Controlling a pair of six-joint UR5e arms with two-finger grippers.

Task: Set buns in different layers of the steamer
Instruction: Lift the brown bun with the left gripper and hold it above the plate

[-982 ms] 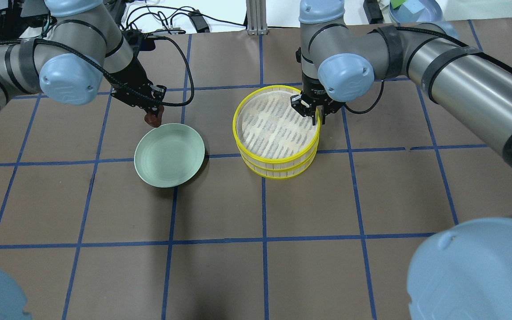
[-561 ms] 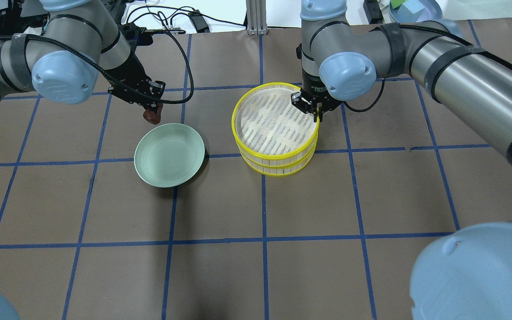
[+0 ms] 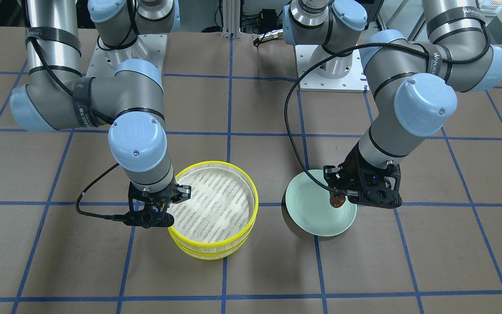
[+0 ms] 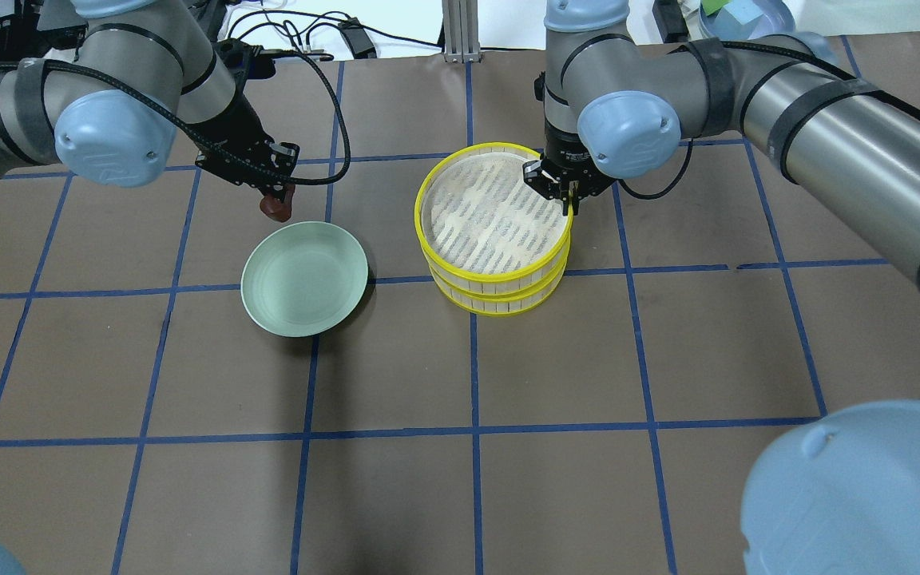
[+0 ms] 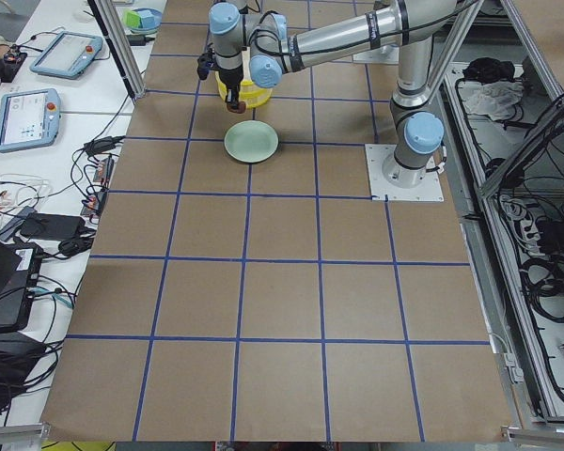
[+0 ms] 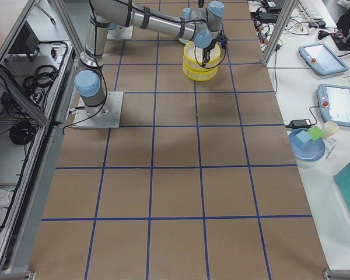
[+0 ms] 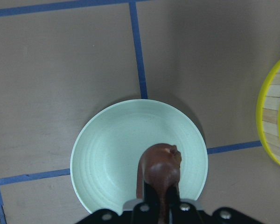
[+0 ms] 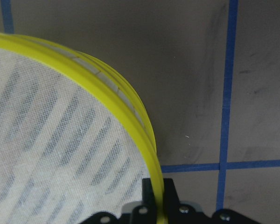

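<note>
My left gripper (image 4: 276, 200) is shut on the dark reddish-brown bun (image 4: 274, 209) and holds it above the far edge of the pale green plate (image 4: 304, 279). In the left wrist view the bun (image 7: 161, 165) hangs over the plate (image 7: 107, 149). My right gripper (image 4: 569, 203) is shut on the yellow rim of the top steamer tray (image 4: 492, 274), which sits slightly raised and offset over the lower tray (image 4: 500, 303). The right wrist view shows the pinched rim (image 8: 126, 116). The top tray's mesh is bare. The cream-white bun is hidden.
The brown table has blue tape grid lines. The plate (image 3: 316, 218) stands about a hand's width from the steamer (image 3: 255, 203). Cables and a metal post lie at the far table edge (image 4: 456, 48). Both arm bases stand at the robot's side.
The right gripper has lifted the top steamer tray a little, so it looks larger and offset from the lower tray. The left gripper with the brown bun has barely moved.
</note>
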